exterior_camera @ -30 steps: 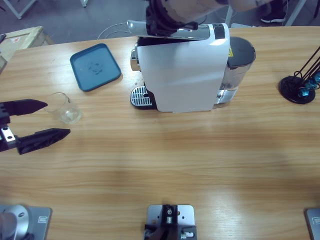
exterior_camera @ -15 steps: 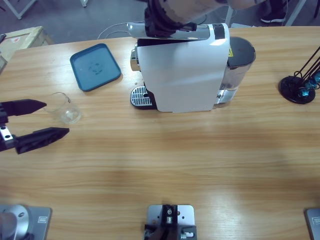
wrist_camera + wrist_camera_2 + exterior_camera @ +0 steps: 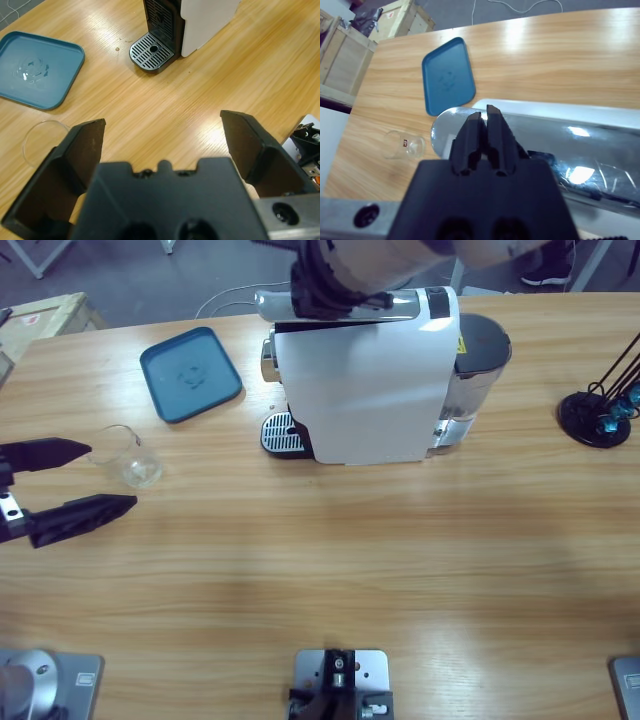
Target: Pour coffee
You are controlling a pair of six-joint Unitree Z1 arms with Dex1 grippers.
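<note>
We can tell that the glass tumbler (image 3: pixel 128 456) holds no coffee, and the left wrist view's edge cuts it off.

My desk (image 3: pixel 330 570) is carrying a white coffee machine (image 3: pixel 365 390) up top, a blue tray (image 3: pixel 190 374) beside it, a clear glass (image 3: pixel 128 455) lower left, and a black stand (image 3: pixel 596 418) far right.

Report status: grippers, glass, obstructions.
Left gripper open, beside glass, not gripping. Right gripper shut over coffee machine's lever. No coffee visible in glass. Path to drip tray unobstructed.
</note>
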